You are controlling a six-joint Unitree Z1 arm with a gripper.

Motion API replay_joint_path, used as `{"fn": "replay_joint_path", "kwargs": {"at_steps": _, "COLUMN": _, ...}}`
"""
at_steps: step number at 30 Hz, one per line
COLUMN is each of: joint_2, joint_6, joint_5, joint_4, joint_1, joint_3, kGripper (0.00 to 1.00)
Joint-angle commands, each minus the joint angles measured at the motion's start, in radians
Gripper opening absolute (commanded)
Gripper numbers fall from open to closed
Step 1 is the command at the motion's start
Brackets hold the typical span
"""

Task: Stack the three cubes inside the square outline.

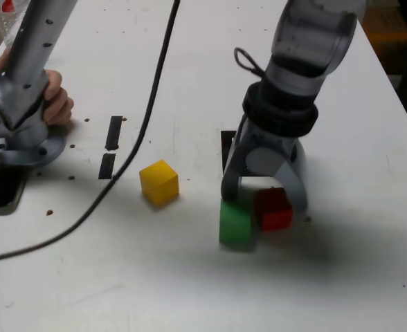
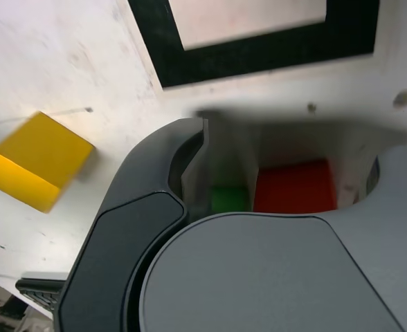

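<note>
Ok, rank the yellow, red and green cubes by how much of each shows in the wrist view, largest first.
1. Yellow cube
2. Red cube, partly hidden by the gripper
3. Green cube, only a small patch showing

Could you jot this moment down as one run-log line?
gripper: open, over red cube | green cube: beside red | yellow cube: apart | stack: none yet
</note>
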Motion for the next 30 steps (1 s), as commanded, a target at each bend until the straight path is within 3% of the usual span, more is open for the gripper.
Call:
{"fn": "replay_joint_path", "kwargs": {"at_steps": 1, "joint_2": -0.01, "joint_6": -0.002, "joint_5": -0.009, "joint_4": -0.016, "joint_1": -0.009, "joint_3": 0.007, "kGripper": 0.86}}
{"fn": "replay_joint_path", "kwargs": {"at_steps": 7, "joint_2": -0.009, "joint_6": -0.015, "joint_5": -0.034, "joint_4": -0.058, "joint_1": -0.04, "joint_3": 0.017, "kGripper": 0.86}}
{"fn": "replay_joint_path", "kwargs": {"at_steps": 14, "joint_2": -0.01, "joint_6": -0.022, "joint_5": -0.029, "joint_4": -0.067, "joint_1": -0.049, "joint_3": 0.025, "kGripper": 0.82}}
{"fn": "replay_joint_path", "kwargs": {"at_steps": 18, "joint_2": -0.012, "joint_6": -0.021, "joint_5": -0.016, "joint_4": -0.071, "joint_1": -0.049, "joint_3": 0.038, "kGripper": 0.69}}
{"fn": "replay_joint_path", "kwargs": {"at_steps": 26, "joint_2": -0.017, "joint_6": -0.01, "joint_5": 0.016, "joint_4": -0.099, "joint_1": -0.049, "joint_3": 0.03, "kGripper": 0.31}}
{"fn": "replay_joint_path", "kwargs": {"at_steps": 30, "joint_2": -0.02, "joint_6": -0.006, "joint_5": 0.04, "joint_4": -0.103, "joint_1": -0.049, "joint_3": 0.017, "kGripper": 0.22}}
